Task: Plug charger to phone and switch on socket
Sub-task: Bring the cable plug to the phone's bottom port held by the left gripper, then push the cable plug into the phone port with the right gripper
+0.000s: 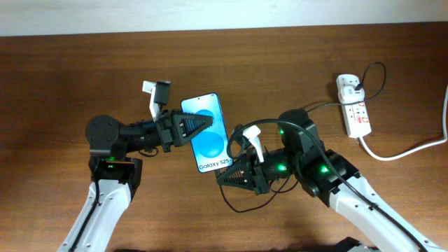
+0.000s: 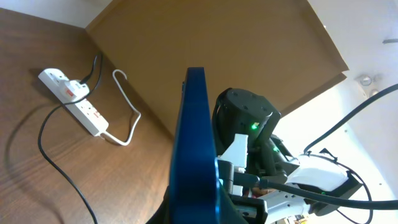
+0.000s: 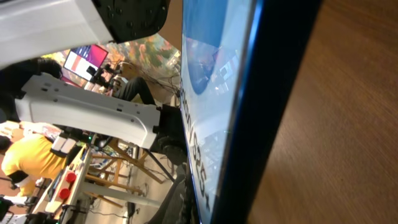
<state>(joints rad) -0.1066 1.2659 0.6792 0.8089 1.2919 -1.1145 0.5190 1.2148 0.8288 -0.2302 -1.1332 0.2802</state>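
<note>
The phone (image 1: 207,133), with a blue screen and "Galaxy S25+" text, is held above the table. My left gripper (image 1: 201,127) is shut on its left long edge. In the left wrist view the phone (image 2: 196,137) stands edge-on between the jaws (image 2: 198,214). My right gripper (image 1: 222,176) sits closed at the phone's bottom edge, and the thin black charger cable trails from it. The cable's black plug head (image 1: 358,87) sits in the white socket (image 1: 355,105) at the far right. The phone (image 3: 211,81) runs up the middle of the right wrist view, and the connector tip is hidden.
The socket's thick white cord (image 1: 406,150) runs off the right edge. In the left wrist view the socket (image 2: 74,99) lies at the far left, with the black cable (image 2: 40,140) looping across the table. The right arm (image 1: 308,164) is close behind the phone.
</note>
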